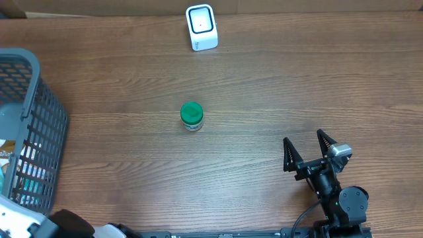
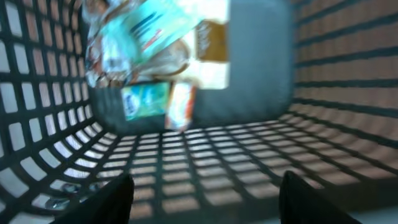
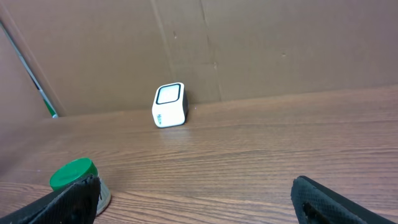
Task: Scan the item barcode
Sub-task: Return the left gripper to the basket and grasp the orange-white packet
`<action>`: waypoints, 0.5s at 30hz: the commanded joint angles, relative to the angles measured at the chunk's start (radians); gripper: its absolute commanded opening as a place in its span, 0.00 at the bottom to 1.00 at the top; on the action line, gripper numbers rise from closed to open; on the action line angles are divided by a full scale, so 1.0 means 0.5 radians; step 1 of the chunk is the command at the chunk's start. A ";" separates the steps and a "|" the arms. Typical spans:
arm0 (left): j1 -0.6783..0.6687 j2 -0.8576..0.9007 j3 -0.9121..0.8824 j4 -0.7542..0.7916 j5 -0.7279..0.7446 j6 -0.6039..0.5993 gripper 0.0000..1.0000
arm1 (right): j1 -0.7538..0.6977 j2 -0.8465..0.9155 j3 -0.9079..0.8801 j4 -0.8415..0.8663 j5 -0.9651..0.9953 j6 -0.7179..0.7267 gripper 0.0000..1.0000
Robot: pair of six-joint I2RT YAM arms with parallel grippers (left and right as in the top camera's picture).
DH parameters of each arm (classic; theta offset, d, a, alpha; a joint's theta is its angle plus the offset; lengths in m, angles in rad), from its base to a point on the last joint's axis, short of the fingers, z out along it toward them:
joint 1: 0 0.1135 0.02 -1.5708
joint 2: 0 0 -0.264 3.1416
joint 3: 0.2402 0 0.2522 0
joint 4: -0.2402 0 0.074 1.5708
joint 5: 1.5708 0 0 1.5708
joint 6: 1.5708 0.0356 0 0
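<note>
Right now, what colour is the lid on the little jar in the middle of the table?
Green. The lid shows best in the overhead view.

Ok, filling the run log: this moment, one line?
left end effector: part open, above basket | right end effector: open | jar: upright | scanner: at back

Green-lidded jar (image 1: 192, 116) upright mid-table, white scanner (image 1: 201, 27) at far edge

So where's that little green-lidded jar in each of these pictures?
Overhead: the green-lidded jar stands mid-table, below the white scanner.
Left wrist: not in it; only the basket interior shows.
Right wrist: green-lidded jar at bottom left.
Shared landmark: the white scanner, in overhead and right wrist.
</note>
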State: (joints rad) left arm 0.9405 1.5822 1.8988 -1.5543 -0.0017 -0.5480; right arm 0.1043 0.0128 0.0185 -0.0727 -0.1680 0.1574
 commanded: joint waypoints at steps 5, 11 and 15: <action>0.071 0.013 -0.668 0.360 0.027 0.165 0.47 | -0.013 -0.020 -0.021 0.007 0.020 0.005 1.00; 0.069 0.014 -1.068 0.743 0.025 0.201 0.47 | -0.013 -0.020 -0.021 0.007 0.020 0.005 1.00; 0.069 0.037 -1.186 0.874 -0.021 0.216 0.47 | -0.013 -0.020 -0.021 0.007 0.020 0.005 1.00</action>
State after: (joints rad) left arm 0.9707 1.5948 1.3460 -1.1454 0.0063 -0.4656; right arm 0.1043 0.0128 0.0185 -0.0731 -0.1677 0.1574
